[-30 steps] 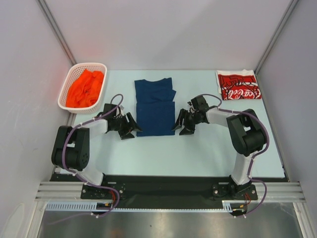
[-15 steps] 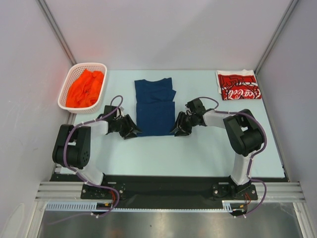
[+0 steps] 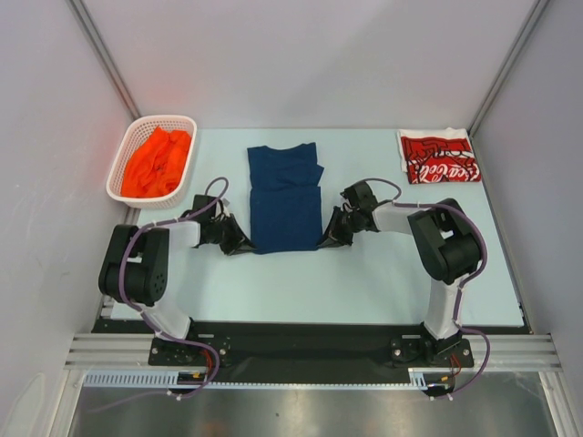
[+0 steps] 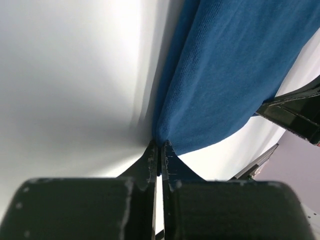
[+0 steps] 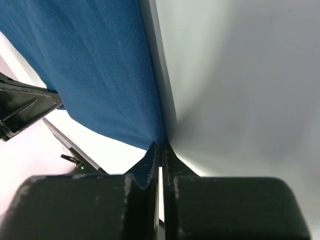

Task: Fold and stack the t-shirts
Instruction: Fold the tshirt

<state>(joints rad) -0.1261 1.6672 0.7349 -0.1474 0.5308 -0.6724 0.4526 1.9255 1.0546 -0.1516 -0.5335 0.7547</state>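
Observation:
A navy blue t-shirt point(image 3: 285, 197) lies partly folded in the middle of the table. My left gripper point(image 3: 244, 244) is shut on its near left corner point(image 4: 165, 135), and my right gripper point(image 3: 326, 240) is shut on its near right corner point(image 5: 152, 135). Both wrist views show the jaws pinched together on blue cloth point(image 4: 230, 75) at their tips. The red t-shirt with white script point(image 3: 439, 156) lies folded at the back right. An orange t-shirt point(image 3: 157, 162) lies bunched in the basket.
A white lattice basket point(image 3: 116, 178) stands at the back left. Grey walls with metal corner posts close in the table on three sides. The arms' bases sit on the black rail at the near edge.
Both grippers moved inward to the navy shirt's near corners and closed on the cloth. A second ago they stood open beside the shirt's edges.

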